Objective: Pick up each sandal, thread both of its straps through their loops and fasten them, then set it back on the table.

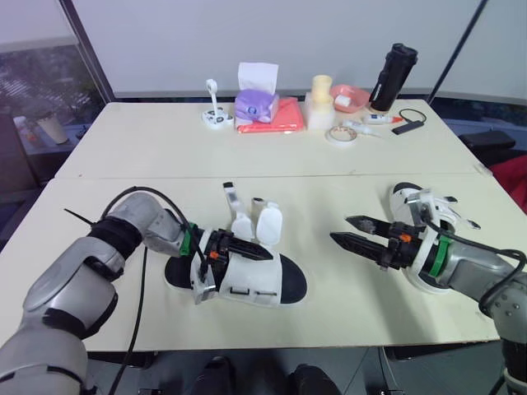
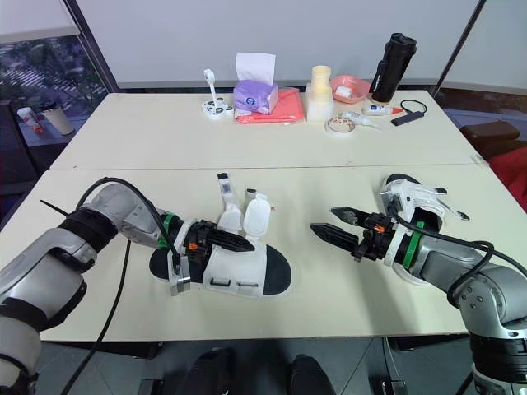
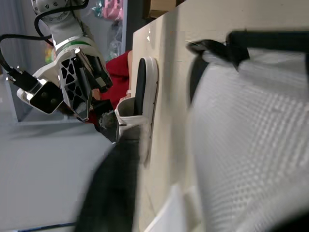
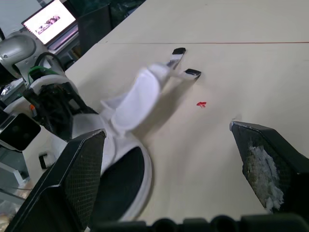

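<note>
Left end effector at the near sandal; right end effector open and holding nothing.
Near sandal lies flat on the table at its front edge, black footbed up, white straps standing up unfastened. Left end effector rests against its white upper; cannot tell whether it grips. Second sandal lies at the table's right, just behind the right end effector, whose jaws stand spread above the tabletop between the two sandals.
</note>
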Tool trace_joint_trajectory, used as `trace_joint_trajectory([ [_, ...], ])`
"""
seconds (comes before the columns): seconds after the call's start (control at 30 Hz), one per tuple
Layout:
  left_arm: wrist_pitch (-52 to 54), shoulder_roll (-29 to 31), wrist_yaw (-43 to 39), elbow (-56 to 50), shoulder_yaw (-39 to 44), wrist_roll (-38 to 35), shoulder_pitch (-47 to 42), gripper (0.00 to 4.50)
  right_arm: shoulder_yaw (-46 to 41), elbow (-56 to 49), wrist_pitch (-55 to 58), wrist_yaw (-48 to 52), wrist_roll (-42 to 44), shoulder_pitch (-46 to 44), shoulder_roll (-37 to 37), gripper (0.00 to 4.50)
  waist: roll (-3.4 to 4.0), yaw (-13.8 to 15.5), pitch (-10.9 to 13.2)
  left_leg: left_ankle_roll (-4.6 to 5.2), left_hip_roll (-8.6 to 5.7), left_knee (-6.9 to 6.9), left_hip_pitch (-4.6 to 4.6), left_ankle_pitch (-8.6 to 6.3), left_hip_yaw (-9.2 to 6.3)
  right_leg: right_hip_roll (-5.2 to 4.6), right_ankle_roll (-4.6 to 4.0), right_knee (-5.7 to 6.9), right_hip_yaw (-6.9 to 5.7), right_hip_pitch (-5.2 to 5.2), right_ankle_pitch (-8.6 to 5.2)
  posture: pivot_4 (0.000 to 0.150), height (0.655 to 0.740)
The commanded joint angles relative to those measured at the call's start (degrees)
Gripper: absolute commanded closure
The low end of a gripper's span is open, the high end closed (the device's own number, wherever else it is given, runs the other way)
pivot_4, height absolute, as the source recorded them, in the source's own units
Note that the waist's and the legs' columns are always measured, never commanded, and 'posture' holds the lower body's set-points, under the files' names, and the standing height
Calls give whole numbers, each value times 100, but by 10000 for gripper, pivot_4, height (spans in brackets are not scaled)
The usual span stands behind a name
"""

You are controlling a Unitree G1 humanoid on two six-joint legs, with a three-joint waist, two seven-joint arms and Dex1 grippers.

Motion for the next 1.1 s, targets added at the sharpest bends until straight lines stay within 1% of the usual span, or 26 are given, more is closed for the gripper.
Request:
trace_joint_trajectory([
  [0.03,31,95,-59,-142,147,-290,46,5281,-15,11,-87,159,-99,-92,-115,0,0,0,0,0,0,0,0,0,0,0,0,0,0,0,0,1500,7400],
  [0.07,11,146,-143,-169,193,-395,81,458,20,32,-88,216,-139,-117,-143,0,0,0,0,0,0,0,0,0,0,0,0,0,0,0,0,1500,7400],
  [0.13,-90,262,-417,-165,263,-716,170,458,88,105,-91,337,-199,-196,-182,0,0,-3,0,0,0,1,0,0,0,-1,0,0,0,1,0,1500,7400],
  [0.2,-228,449,-820,-167,327,-1224,322,458,198,236,-143,490,-334,-300,-234,0,1,-27,-1,0,1,0,1,0,0,1,0,1,0,0,0,1500,7400],
  [0.27,-286,744,-1264,-217,348,-1943,496,458,343,443,-245,649,-543,-439,-272,0,1,-36,-1,0,2,-1,3,0,0,1,0,4,0,-2,0,1500,7400],
  [0.37,0,1319,-2097,-472,79,-3616,807,458,591,765,-458,888,-885,-661,-295,0,1,-31,-1,0,3,0,3,0,1,0,0,5,1,-2,0,1500,7400],
  [0.43,560,1809,-2809,-1028,-140,-4945,1184,458,748,959,-617,1012,-1105,-806,-271,0,3,-33,-2,0,4,0,3,0,0,0,0,6,0,-2,0,1500,7400],
  [0.47,970,2088,-3191,-1422,-137,-5591,1445,458,843,1066,-716,1075,-1237,-889,-251,0,5,-36,-3,0,7,0,3,0,0,-2,0,6,1,-3,0,1500,7400],
  [0.5,1330,2308,-3536,-1779,-86,-6086,1678,458,913,1147,-803,1131,-1343,-944,-237,0,7,-34,-4,0,9,0,3,0,0,-2,-1,7,0,-1,0,1500,7400],
  [0.57,2309,2633,-4311,-2445,73,-7157,2152,458,1055,1293,-982,1233,-1571,-1043,-219,0,8,-28,-4,-1,15,1,4,0,-1,-2,-1,8,0,-1,0,1500,7400],
  [0.67,4424,2847,-5468,-3589,449,-9265,2775,458,1249,1383,-1147,1428,-1809,-1152,-241,0,9,5,-5,-1,23,8,5,1,-4,-1,-1,10,-4,6,0,1500,7400],
  [0.7,5288,2903,-5750,-4054,599,-10103,2947,458,1301,1301,-1104,1536,-1800,-1161,-295,0,8,-5,-4,-1,23,14,5,1,-5,-1,-1,14,-4,7,0,1500,7400],
  [0.73,5921,2926,-5936,-4429,796,-10714,3092,458,1332,1160,-1026,1633,-1753,-1145,-349,0,8,-13,-4,-1,24,18,5,1,-5,2,-1,15,-4,7,0,1500,7400],
  [0.8,7071,2915,-6180,-5014,1253,-11754,3328,458,1365,753,-809,1762,-1590,-1067,-440,0,9,-24,-4,-1,29,20,5,1,-7,3,-1,17,-4,8,0,1500,7400],
  [0.9,8218,2757,-6424,-5411,1992,-12635,3662,458,1500,156,-699,1842,-1568,-817,-513,0,10,-49,-5,1,32,19,6,0,-8,9,-2,17,-4,7,-1,1500,7400],
  [0.93,8540,2700,-6527,-5480,2234,-12930,3783,76,1575,-21,-748,1831,-1628,-711,-501,2595,10,-52,-5,1,31,19,8,0,-8,10,-2,17,-4,9,-1,1500,7400],
  [0.97,8999,2628,-6600,-5473,2479,-13369,3908,0,1677,-212,-838,1772,-1713,-600,-434,5660,10,-56,-5,1,30,19,9,0,-7,10,-2,17,-4,10,-1,1500,7400],
  [1.0,9350,2556,-6671,-5466,2693,-13646,4009,0,1752,-348,-895,1719,-1772,-525,-380,9162,10,-57,-5,1,30,19,11,-1,-6,12,-2,17,-4,12,-1,1500,7400],
  [1.1,10006,2294,-6923,-5202,3259,-13856,4284,0,1970,-664,-1012,1513,-1913,-388,-144,23823,10,-62,-5,1,28,19,16,-1,-5,16,-2,19,-3,12,-1,1500,7400],
])
